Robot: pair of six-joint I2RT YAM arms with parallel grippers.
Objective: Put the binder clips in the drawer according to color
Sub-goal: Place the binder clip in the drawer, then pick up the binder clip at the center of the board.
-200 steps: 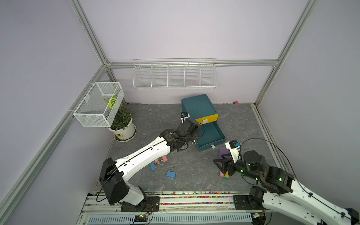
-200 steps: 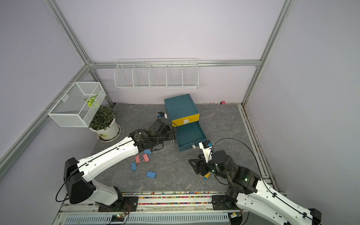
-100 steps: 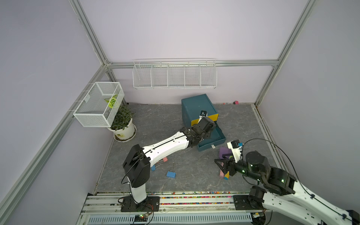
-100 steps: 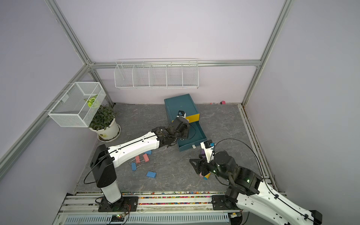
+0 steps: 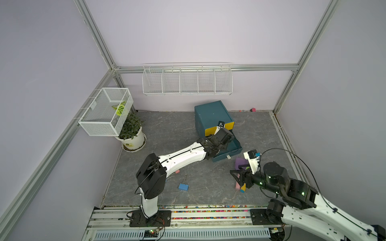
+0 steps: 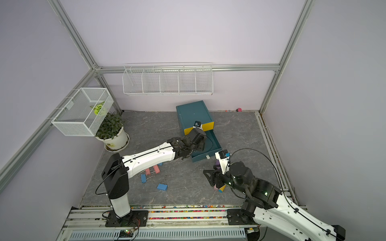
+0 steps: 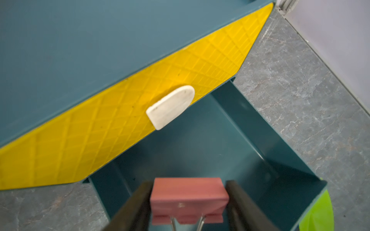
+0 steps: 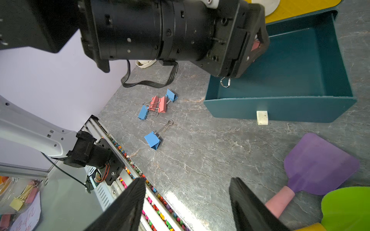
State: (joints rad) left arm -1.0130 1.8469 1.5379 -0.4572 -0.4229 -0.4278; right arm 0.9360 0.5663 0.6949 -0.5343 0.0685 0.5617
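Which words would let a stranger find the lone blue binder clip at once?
Find the teal cabinet with the yellow top drawer. On the grey floor before it, nearer the rail, lies a blue binder clip. It lies apart from the pink-and-blue clip cluster, handle stretched out.

The grey stone-look tabletop (image 5: 177, 129) bears a teal drawer cabinet (image 5: 211, 113), a potted plant (image 5: 130, 133), scattered pink and blue binder clips (image 8: 162, 104), and two toy shovels (image 8: 320, 164).
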